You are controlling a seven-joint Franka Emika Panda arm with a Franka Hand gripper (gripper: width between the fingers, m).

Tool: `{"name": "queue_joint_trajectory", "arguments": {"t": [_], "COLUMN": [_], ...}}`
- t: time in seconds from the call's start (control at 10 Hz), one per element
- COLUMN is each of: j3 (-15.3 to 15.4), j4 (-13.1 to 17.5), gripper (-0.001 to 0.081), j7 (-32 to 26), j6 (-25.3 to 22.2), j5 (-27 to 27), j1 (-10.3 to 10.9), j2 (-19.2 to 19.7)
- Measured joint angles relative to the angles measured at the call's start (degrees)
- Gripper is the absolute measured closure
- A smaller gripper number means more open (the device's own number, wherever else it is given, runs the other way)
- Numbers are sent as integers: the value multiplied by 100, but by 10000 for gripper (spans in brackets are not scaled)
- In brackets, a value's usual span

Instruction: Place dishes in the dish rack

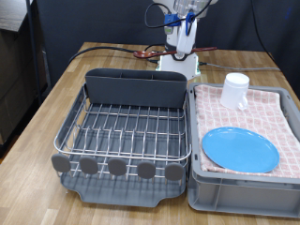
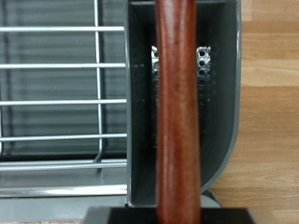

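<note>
Above caddy: hand holding spoon.

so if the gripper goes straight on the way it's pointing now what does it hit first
Probably the cutlery caddy. The wrist view looks past the wooden spoon, held level, into the caddy's open compartment, so the spoon and the fingertips would likely meet the caddy at about the same time. Depth is hard to judge.

Smooth reddish wooden spoon, shiny wire dish rack, matt grey plastic caddy, wood-grain table.
</note>
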Motion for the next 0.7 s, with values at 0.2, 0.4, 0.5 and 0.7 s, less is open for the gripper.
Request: {"name": "queue_joint_trajectory", "arguments": {"t": [0.2, 0.4, 0.5, 0.7], "j3": [-304, -609, -752, -1026], "j4": [-89, -142, -175, -227], "gripper": [714, 714, 714, 714], "j7": [-368, -746, -955, -1377], "j6": [132, 155, 191, 246], "j5": [309, 555, 657, 801], "j1": [77, 124, 142, 191], "j2": [1, 11, 23, 52]}}
